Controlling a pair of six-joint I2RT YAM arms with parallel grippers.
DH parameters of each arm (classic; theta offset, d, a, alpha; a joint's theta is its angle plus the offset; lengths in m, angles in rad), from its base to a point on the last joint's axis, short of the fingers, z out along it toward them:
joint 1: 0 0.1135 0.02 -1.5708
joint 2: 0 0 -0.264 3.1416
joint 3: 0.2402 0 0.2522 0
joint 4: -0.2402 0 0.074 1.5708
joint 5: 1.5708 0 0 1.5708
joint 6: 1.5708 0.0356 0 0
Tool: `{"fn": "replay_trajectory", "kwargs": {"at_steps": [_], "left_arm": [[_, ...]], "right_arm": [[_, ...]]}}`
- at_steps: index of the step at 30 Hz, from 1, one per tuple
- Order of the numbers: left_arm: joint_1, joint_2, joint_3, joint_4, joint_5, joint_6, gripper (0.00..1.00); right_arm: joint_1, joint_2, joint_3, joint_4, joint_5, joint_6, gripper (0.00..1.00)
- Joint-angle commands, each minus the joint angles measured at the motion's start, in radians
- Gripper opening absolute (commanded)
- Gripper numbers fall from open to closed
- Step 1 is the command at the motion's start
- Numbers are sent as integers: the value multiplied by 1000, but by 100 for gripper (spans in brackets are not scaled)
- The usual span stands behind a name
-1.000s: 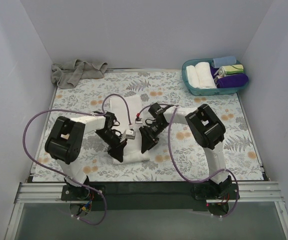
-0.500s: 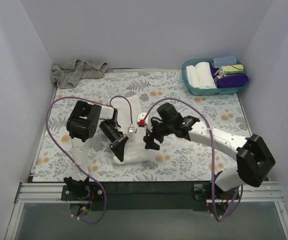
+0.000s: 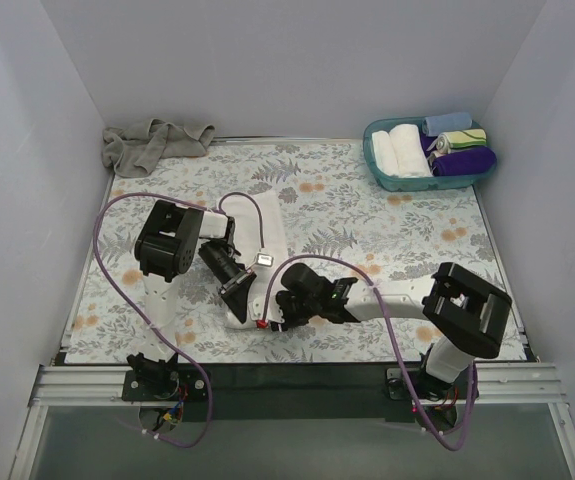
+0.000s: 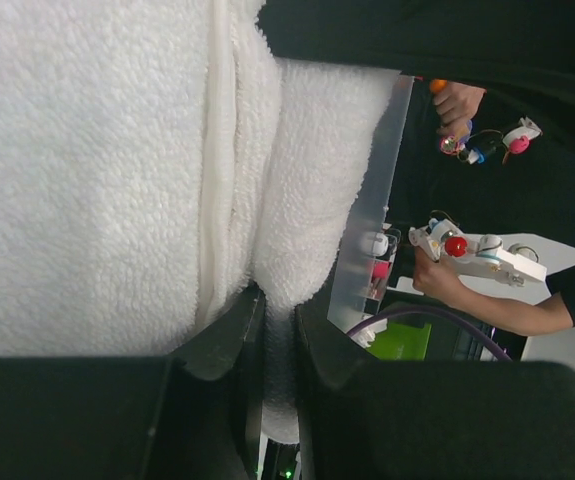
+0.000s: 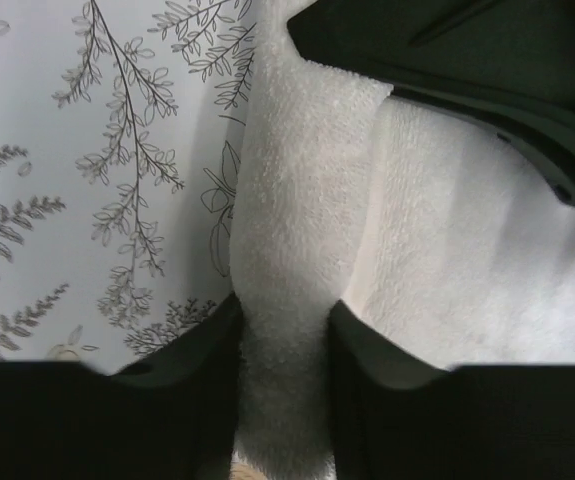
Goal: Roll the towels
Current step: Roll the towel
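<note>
A white towel (image 3: 264,225) lies lengthwise on the flowered table, its near end bunched up. My left gripper (image 3: 237,292) is at that end's left side. In the left wrist view it (image 4: 277,298) is shut on a thin fold of the white pile (image 4: 87,170). My right gripper (image 3: 275,312) comes in low from the right at the near edge. Its jaws (image 5: 282,305) are closing on a thick rolled fold of the white towel (image 5: 297,180). A grey-beige towel (image 3: 152,142) lies crumpled at the back left corner.
A teal basket (image 3: 397,182) with several rolled towels stands at the back right. White walls close in the table on three sides. The right arm's elbow (image 3: 472,305) sits low near the front right, with purple cables looping around both arms.
My right gripper has swung from the towel's right side down to its near edge and is closing on a fold there. My left gripper keeps its hold, barely moving in the last half second.
</note>
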Motion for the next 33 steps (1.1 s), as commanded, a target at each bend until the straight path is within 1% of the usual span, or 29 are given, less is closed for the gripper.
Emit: {"fn": "replay_trajectory", "kwargs": {"at_steps": [1, 2, 3, 4, 5, 7, 8, 10, 11, 13, 16, 17, 20, 22, 23, 24, 26, 27, 30, 31, 33], "left_arm": [[13, 35, 4, 260, -181, 39, 11], [16, 28, 6, 262, -180, 39, 14], [21, 17, 6, 260, -165, 39, 20], [27, 2, 7, 259, -155, 38, 24], [44, -37, 7, 262, -146, 39, 31], [65, -90, 6, 268, -119, 39, 37], [88, -141, 9, 268, -109, 31, 39], [115, -179, 29, 259, -80, 30, 42], [139, -213, 36, 246, -73, 28, 43], [158, -232, 61, 213, -45, 33, 44], [197, -258, 69, 220, -16, 5, 45], [204, -264, 69, 260, -14, -37, 45], [204, -282, 72, 372, -26, -120, 46], [204, -276, 79, 428, -42, -205, 47], [204, -273, 79, 497, -57, -240, 47], [204, -267, 79, 534, -83, -319, 47], [198, -221, 104, 581, -69, -350, 47], [191, -200, 114, 594, -88, -392, 47], [168, -120, 168, 611, -97, -415, 43], [161, -103, 185, 617, -130, -433, 42], [142, -48, 234, 621, -135, -435, 39]], "right_arm": [[4, 16, -26, 58, 16, -46, 25], [3, 16, -35, 39, -10, -46, 5], [3, 18, -32, 14, -30, -43, 1], [3, 19, -23, -18, -50, -37, 1], [1, 30, 0, -99, -97, -25, 1], [-10, 52, 41, -200, -136, -2, 1], [-19, 74, 58, -281, -186, 32, 1], [-49, 110, 104, -349, -231, 66, 1], [-62, 127, 123, -424, -268, 98, 1], [-89, 169, 175, -503, -291, 107, 1], [-140, 228, 247, -601, -338, 138, 1], [-151, 242, 259, -639, -367, 150, 1], [-198, 282, 287, -676, -420, 173, 1], [-236, 320, 301, -702, -441, 199, 1], [-249, 335, 319, -737, -464, 208, 1], [-270, 351, 325, -754, -478, 225, 1], [-292, 383, 339, -791, -512, 233, 1], [-301, 398, 347, -801, -507, 235, 1], [-307, 409, 370, -828, -486, 232, 1], [-309, 417, 374, -834, -483, 232, 1], [-318, 420, 387, -859, -463, 226, 1]]}}
